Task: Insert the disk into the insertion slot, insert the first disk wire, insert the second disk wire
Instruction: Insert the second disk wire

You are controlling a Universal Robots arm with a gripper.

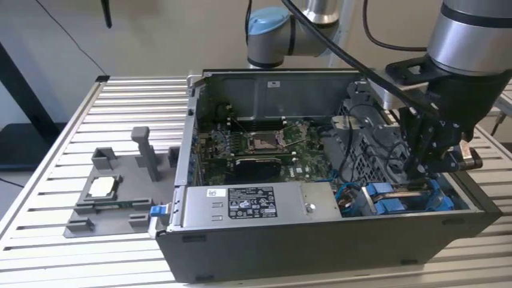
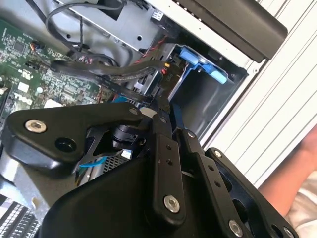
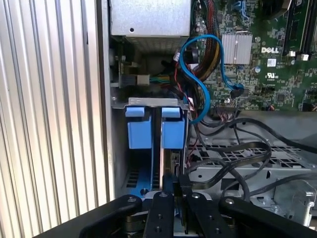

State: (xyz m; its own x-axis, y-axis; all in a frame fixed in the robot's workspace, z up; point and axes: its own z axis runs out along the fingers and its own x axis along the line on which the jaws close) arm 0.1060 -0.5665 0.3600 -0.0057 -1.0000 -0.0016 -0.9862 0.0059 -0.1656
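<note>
In the exterior view you see the gripper point(image 1: 428, 171) reaching down into the open computer case point(image 1: 320, 240) at the view's right, over the insertion slot point(image 1: 400, 201) with its blue fittings; the arm comes in from above, likely because the bay opens upward and the case walls leave no other way in. In the second wrist view the fingers point(image 2: 163, 106) look pressed close together on something thin and dark next to a blue carrier tab point(image 2: 205, 67), beside black cables point(image 2: 114, 74). In the first wrist view you look along the slot: the disk point(image 3: 157, 148) appears to stand in it between two blue tabs, with the closed fingertips meeting at its near edge. What they pinch you cannot tell. A blue wire point(image 3: 198, 74) loops from the motherboard point(image 3: 267, 54) toward the bay.
</note>
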